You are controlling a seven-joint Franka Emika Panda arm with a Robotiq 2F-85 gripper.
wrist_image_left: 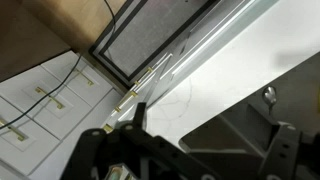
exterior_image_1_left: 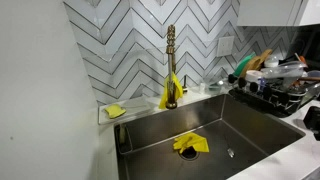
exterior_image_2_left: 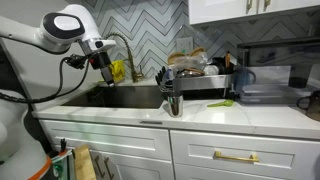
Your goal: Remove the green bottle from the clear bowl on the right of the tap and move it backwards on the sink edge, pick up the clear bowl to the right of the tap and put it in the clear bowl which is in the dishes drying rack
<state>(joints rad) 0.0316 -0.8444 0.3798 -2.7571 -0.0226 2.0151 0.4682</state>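
A green bottle [exterior_image_1_left: 241,66] leans in a clear bowl [exterior_image_1_left: 218,80] on the sink ledge, to the right of the gold tap [exterior_image_1_left: 171,60]. The dishes drying rack [exterior_image_1_left: 275,88] stands further right, packed with dishes; I can pick out the clear bowl inside it. My gripper [exterior_image_2_left: 104,64] hangs high over the front right part of the sink, far from the bottle and bowl. In the wrist view its dark fingers [wrist_image_left: 210,140] are spread apart with nothing between them, above the white counter edge and the sink.
A yellow cloth [exterior_image_1_left: 165,95] hangs at the tap. Another yellow cloth [exterior_image_1_left: 190,144] lies in the steel sink [exterior_image_1_left: 250,125], a yellow sponge on the left ledge. A steel utensil holder [exterior_image_2_left: 172,95] stands at the rack's front corner. A green item [exterior_image_2_left: 222,103] lies on the counter.
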